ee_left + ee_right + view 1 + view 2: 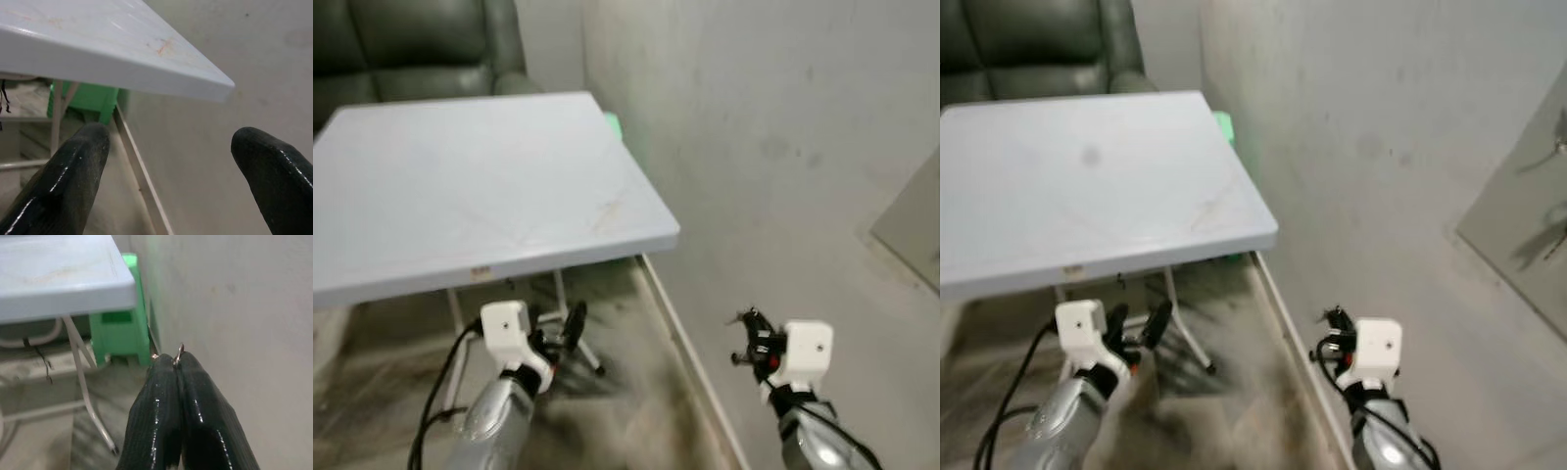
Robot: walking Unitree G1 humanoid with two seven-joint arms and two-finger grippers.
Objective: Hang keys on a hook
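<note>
The right tool (177, 363) is clenched on the keys (179, 352), a metal ring poking out at its tips, low beside the wall (783, 117). The left tool (171, 161) hangs released in front of the worktop (460, 186). A hook can be made out on the panel at the right, so keep the pinch firm and the ring exposed while moving to it.

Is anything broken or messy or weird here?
Nothing looks broken or spilled. The white table has only a faint orange-brown smudge near its corner. A green stool is tucked under it against the wall. The right gripper is pinched shut on a small metal ring; the left gripper is open.
</note>
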